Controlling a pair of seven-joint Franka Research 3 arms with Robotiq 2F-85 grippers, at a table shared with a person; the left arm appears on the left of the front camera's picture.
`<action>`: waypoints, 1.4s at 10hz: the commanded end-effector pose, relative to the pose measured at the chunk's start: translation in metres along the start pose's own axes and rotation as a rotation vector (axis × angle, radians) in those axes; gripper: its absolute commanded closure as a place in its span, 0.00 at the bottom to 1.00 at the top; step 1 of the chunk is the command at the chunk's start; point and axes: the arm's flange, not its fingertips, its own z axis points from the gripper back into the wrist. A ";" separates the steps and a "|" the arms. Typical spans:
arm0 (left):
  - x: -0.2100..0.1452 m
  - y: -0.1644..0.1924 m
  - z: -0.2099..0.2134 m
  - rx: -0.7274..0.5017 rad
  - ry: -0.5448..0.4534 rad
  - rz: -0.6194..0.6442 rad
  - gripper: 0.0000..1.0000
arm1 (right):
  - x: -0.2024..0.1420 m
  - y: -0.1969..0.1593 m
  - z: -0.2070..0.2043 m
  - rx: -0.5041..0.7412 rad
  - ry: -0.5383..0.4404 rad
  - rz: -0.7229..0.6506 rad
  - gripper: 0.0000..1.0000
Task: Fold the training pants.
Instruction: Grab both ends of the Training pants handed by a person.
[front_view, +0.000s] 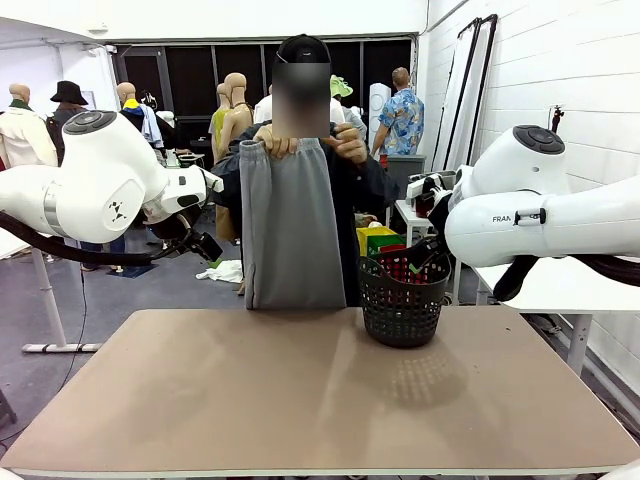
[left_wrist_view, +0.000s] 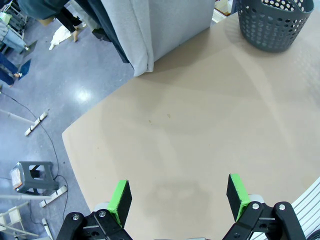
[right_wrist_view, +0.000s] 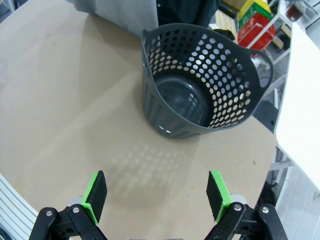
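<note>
The left hand (left_wrist_view: 178, 189) hangs over the bare table (left_wrist_view: 200, 115), its green pads spread wide and holding nothing. The right hand (right_wrist_view: 156, 182) is just as wide and empty (the dark perforated basket (right_wrist_view: 200, 85) stands just beyond it). At the far edge a person holds up the training pants (front_view: 292, 225) by the waistband, and they hang straight down, left of the basket.

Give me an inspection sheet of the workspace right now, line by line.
Surface: tan table, smooth and flat.
Job's things: training pants held up by the waistband in the person's hands, hanging at the table's far edge.
Clutter: black mesh basket, nothing inside.
Grippers: left gripper open above the table; right gripper open, facing the basket.
Cables: black hose hanging below the left arm.
Surroundings: white side table at the right.
</note>
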 end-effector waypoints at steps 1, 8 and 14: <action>0.000 0.000 0.000 0.002 -0.003 -0.008 0.00 | 0.002 0.000 0.000 0.001 0.003 0.003 0.00; 0.000 0.000 0.000 0.002 -0.003 -0.008 0.00 | 0.002 0.000 0.000 0.001 0.003 0.003 0.00; 0.000 0.000 0.000 0.002 -0.003 -0.008 0.00 | 0.002 0.000 0.000 0.001 0.003 0.003 0.00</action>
